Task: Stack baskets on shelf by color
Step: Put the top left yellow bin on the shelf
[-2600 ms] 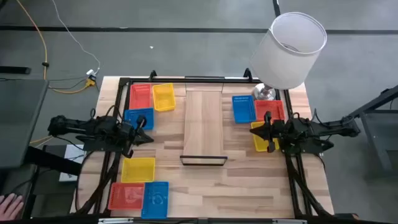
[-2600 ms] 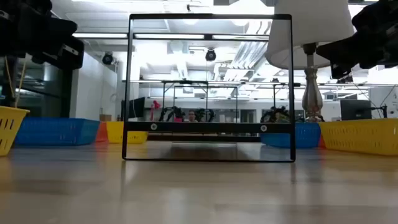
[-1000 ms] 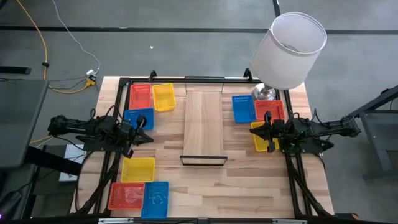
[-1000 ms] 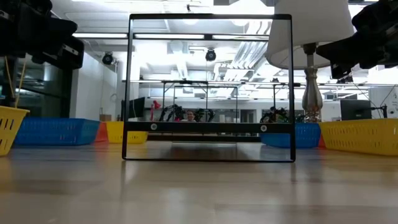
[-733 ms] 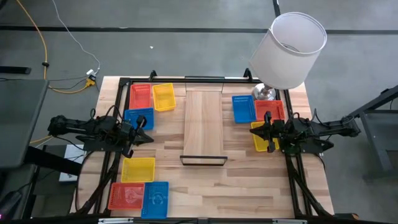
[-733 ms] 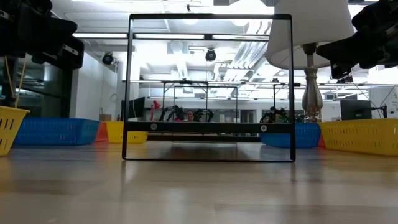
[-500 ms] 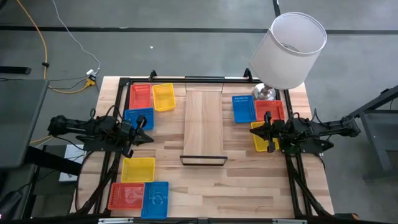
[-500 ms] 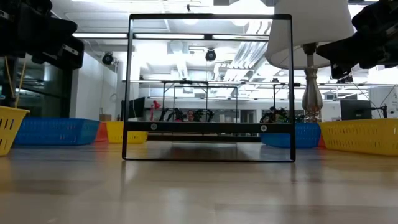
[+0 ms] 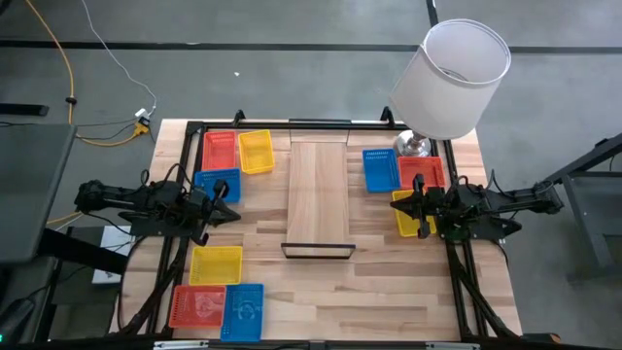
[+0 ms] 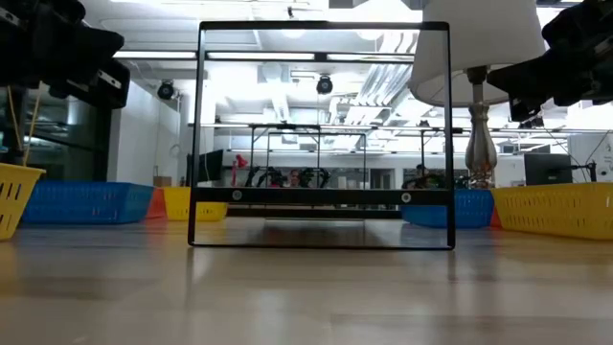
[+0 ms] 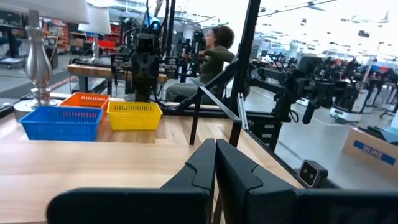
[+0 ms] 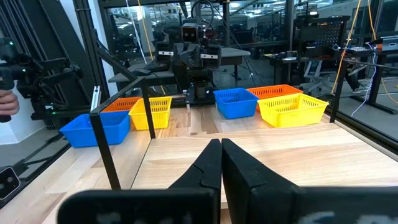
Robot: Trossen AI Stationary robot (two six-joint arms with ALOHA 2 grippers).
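**Both arms parked, shelf bare, 9 baskets waiting**

On the left side of the table, the left gripper (image 9: 225, 216) hovers with its fingers pressed together, holding nothing; the left wrist view shows the 2 dark fingers meeting edge to edge. Just beside its tip, toward the far edge, lies a blue basket (image 9: 217, 185), with a red basket (image 9: 220, 151) and a yellow basket (image 9: 256, 152) beyond it. Toward the near edge sit another yellow basket (image 9: 216, 264), a red one (image 9: 197, 307) and a blue one (image 9: 243, 308).

In the middle, the shelf (image 9: 319, 194) runs lengthwise from the far edge toward the near edge, and no basket is on it.

On the right, the right gripper (image 9: 406, 207) is likewise closed and empty, hanging over a yellow basket (image 9: 408, 216), with a red basket (image 9: 422, 171) and a blue basket (image 9: 381, 169) just beyond. A lamp (image 9: 453, 80) stands at the far right corner.

My judgement: stacking has not begun. Each arm has its own 1st pick touching distance away, the left arm nearer the blue, the right nearer the yellow; either must open first, then carry inward to the shelf.
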